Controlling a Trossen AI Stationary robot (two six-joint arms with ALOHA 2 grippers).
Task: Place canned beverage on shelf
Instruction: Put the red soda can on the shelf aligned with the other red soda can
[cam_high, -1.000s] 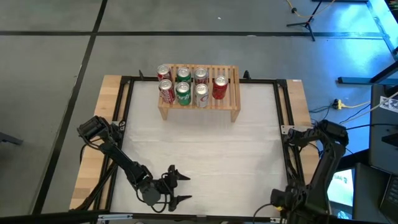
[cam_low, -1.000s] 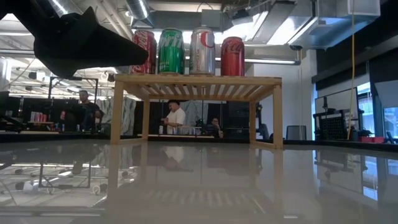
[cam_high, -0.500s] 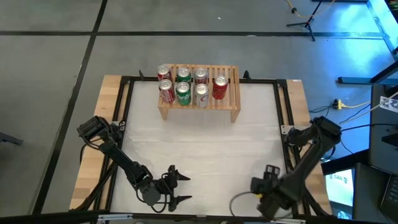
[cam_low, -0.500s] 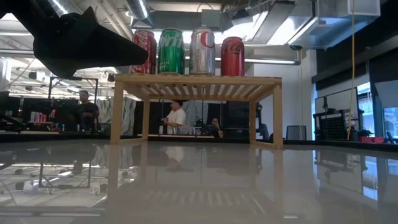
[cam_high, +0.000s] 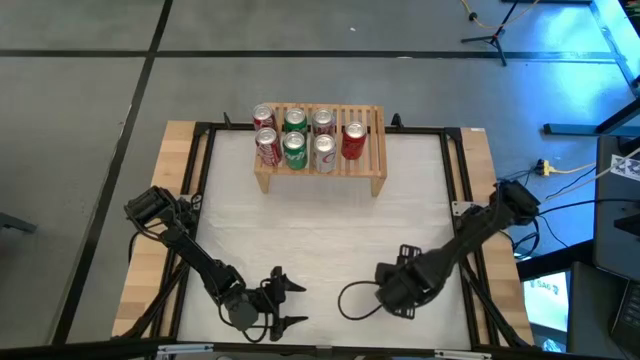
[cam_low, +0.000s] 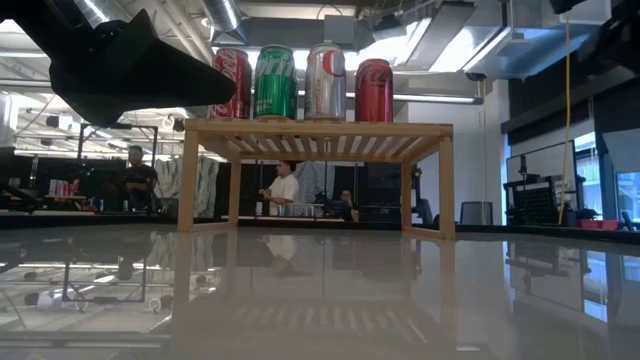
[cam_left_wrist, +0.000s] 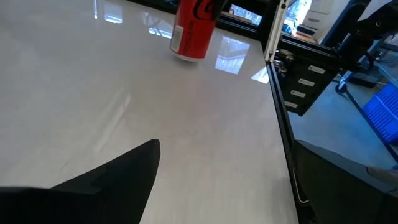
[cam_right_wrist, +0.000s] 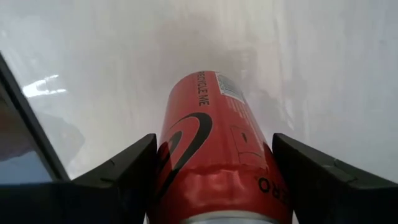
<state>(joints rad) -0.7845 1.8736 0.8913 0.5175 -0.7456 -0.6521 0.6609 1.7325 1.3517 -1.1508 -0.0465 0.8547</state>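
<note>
Shelf holds seven cans on top.

I count seven cans on the one shelf: three red cans, two green cans and two silver cans. An eighth, the red can, sits between the fingers of my right end effector.

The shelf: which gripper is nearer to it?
Right, slightly. The right gripper, shut on a red can, is over the table's right front part; the left gripper sits lower-left, farther from the shelf.
</note>
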